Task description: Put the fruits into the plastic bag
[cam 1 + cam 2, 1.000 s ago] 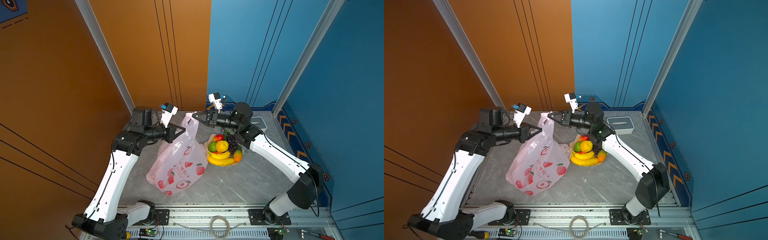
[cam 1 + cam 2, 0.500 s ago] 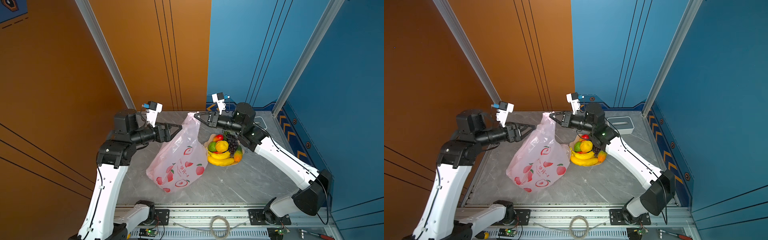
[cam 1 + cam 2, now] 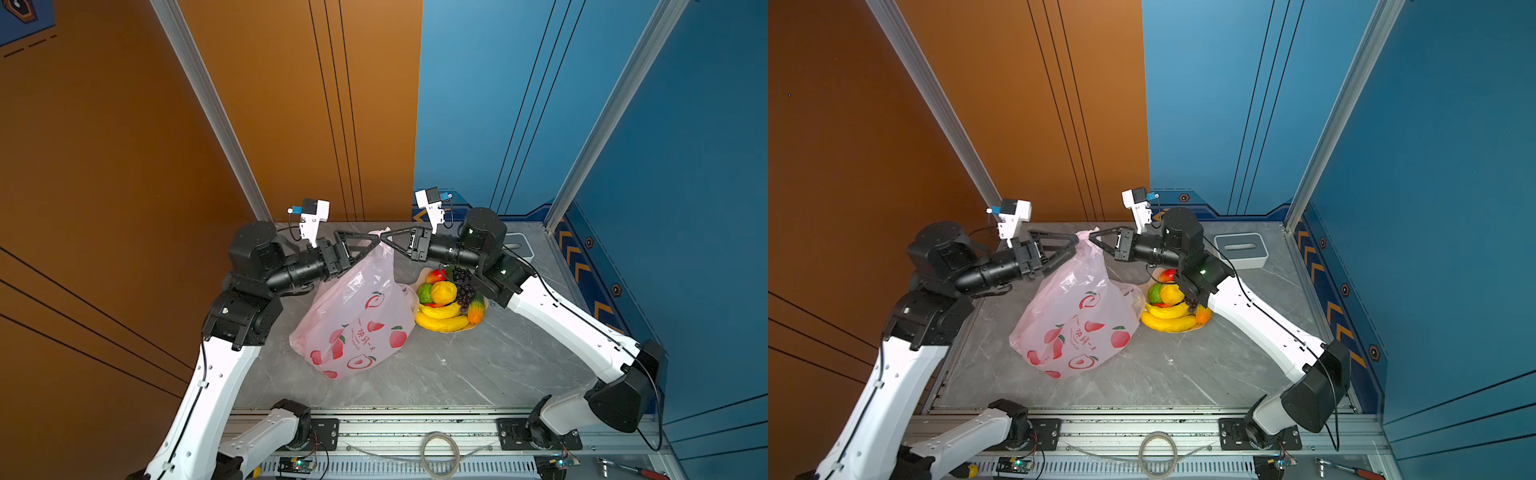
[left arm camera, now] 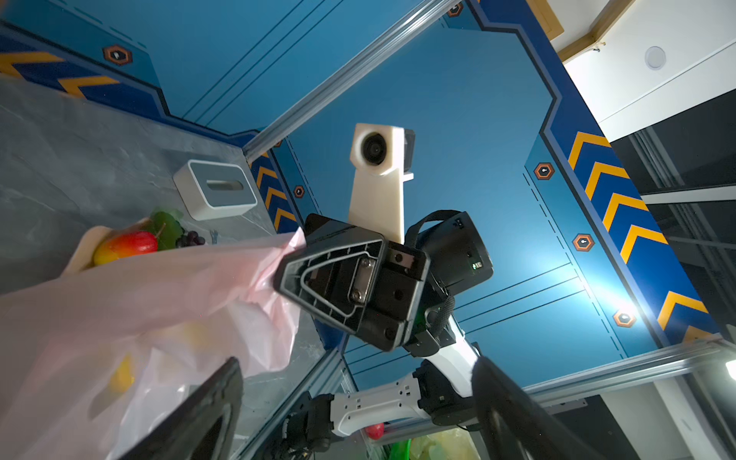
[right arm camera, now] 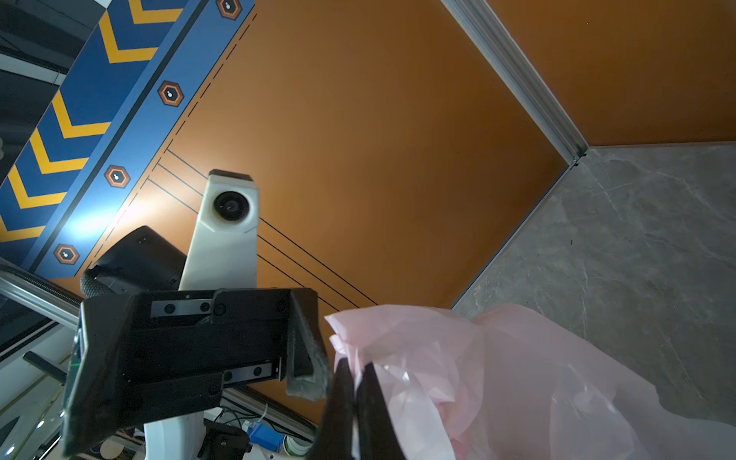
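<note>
Several glossy toy fruits are heaped in one scalloped peach bowl on the grey marbled table. Just beside it, one crinkly translucent pink plastic bag is held upright, its top pinched by the right gripper. The left gripper is spread wide alongside.

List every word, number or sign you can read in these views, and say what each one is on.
Plastic bag: one line of red characters with tiny lettering beneath it, too small to read.
Blue wall band: yellow chevrons and orange hexagon badges with a small white mark inside. These are signs, not words.
Nothing else shows legible text.
</note>
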`<state>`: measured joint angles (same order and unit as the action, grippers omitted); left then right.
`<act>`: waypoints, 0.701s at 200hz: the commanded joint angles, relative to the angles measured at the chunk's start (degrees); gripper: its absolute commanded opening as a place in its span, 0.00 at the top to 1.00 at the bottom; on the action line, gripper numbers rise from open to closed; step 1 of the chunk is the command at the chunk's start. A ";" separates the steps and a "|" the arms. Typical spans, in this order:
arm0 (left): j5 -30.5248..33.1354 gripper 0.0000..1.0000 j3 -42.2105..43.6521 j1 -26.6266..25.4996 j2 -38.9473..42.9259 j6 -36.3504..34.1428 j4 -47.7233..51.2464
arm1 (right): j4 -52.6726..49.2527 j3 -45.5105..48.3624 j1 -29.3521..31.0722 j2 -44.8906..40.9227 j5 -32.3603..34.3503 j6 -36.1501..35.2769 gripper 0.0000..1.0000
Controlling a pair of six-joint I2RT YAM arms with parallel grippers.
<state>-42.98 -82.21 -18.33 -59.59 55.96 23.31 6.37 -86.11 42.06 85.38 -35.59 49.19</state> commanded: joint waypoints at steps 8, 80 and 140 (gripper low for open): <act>3.88 0.10 0.40 -1.97 -0.99 2.06 0.52 | -1.18 -2.26 0.55 -1.09 1.28 -1.95 1.00; 8.06 0.09 -1.31 -1.97 -3.47 -2.79 5.01 | -1.98 -2.22 2.20 -1.63 0.57 -2.52 1.00; 8.70 0.11 -1.47 -2.33 -5.70 0.15 -1.59 | -1.62 -2.19 3.74 -0.38 0.22 -2.40 1.00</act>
<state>-35.73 -82.30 -20.08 -64.88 55.13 25.93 4.43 -86.61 44.95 85.38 -34.79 47.77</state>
